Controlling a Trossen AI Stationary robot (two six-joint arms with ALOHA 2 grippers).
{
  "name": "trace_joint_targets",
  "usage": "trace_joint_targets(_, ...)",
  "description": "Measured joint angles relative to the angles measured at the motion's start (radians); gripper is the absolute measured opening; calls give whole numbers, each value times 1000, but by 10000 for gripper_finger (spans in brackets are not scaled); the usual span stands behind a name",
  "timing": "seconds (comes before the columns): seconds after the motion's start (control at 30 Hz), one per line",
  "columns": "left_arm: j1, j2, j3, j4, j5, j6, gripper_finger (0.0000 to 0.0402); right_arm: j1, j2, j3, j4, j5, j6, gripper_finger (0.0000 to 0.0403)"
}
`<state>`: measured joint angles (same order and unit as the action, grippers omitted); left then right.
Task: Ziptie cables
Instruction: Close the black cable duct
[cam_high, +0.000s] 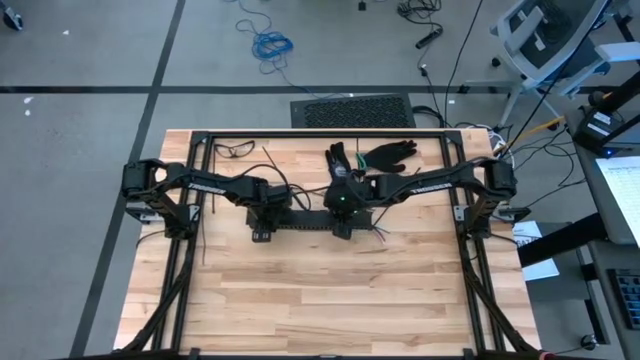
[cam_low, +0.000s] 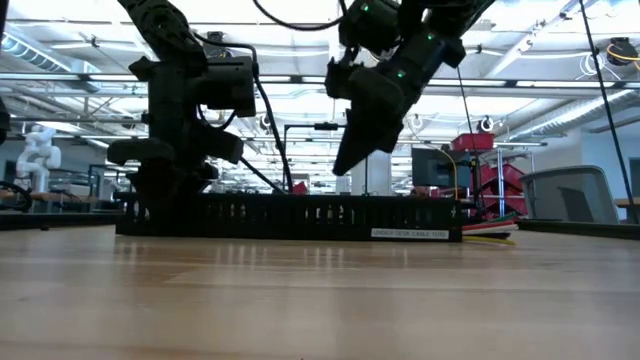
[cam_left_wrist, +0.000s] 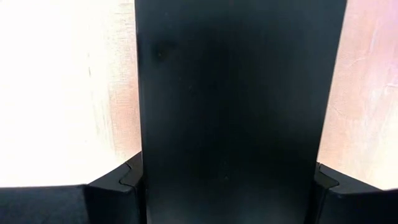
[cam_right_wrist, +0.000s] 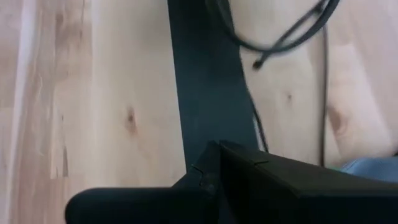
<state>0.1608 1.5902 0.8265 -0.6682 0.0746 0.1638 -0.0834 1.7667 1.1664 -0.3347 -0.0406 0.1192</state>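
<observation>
From above we count two arms meeting over one black slotted rail (cam_high: 300, 222) on the table (cam_high: 330, 300); the left gripper (cam_high: 263, 222) sits at the rail's left end, the right gripper (cam_high: 343, 215) near its middle.

At table height, the right gripper's jaws are together, holding nothing, above the rail; the cables (cam_low: 492, 228) lie at its right end, too bunched to count.

In the left wrist view, the left gripper's jaws clamp the rail.
</observation>
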Motion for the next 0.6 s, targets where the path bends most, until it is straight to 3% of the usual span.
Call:
trace_joint_targets(0.2, 0, 0, 0, 2, 0, 0, 235, 0, 25, 1, 14, -11, 0, 0)
trace_joint_targets(0.6, 0, 0, 1, 17, 4, 2, 235, 25, 51, 7, -167, -13, -10, 0)
